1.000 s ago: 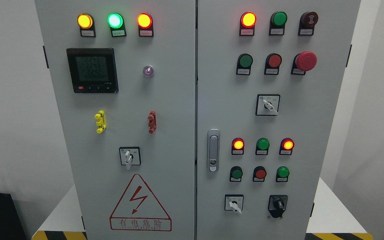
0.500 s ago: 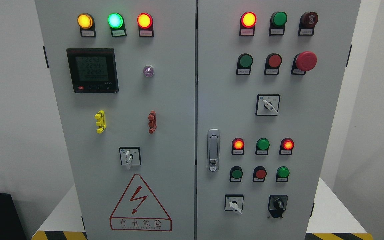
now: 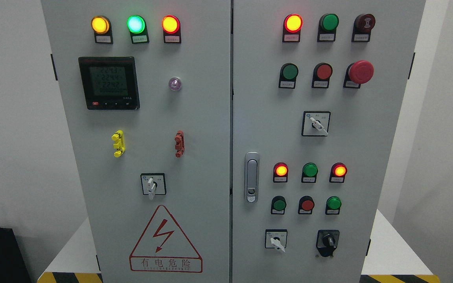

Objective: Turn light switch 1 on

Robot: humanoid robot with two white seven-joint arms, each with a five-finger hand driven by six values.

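two grey doors make up the cabinet (image 3: pixel 210 118) you are facing, and neither robot hand shows in the head view, so you cannot tell how far either is open or whether it holds anything; with no hand to measure from, places below are given on the panel itself. nothing you can read marks which control is light switch 1, the labels being too small.

count what you have: on the left door, three lit lamps along the top, yellow (image 3: pixel 100 24), green (image 3: pixel 135 24) and red (image 3: pixel 170 24), one digital meter (image 3: pixel 108 83), one small violet lamp (image 3: pixel 175 84), one yellow clip (image 3: pixel 118 143), one red clip (image 3: pixel 179 144), one white-handled rotary switch (image 3: pixel 152 184) and one warning triangle (image 3: pixel 165 239).

on the right door you see three lit red lamps (image 3: pixel 292 23), one red mushroom button (image 3: pixel 361 72), one door latch (image 3: pixel 251 177), two white-handled selectors, upper (image 3: pixel 315 123) and lower (image 3: pixel 276 239), and one black knob switch (image 3: pixel 327 240).
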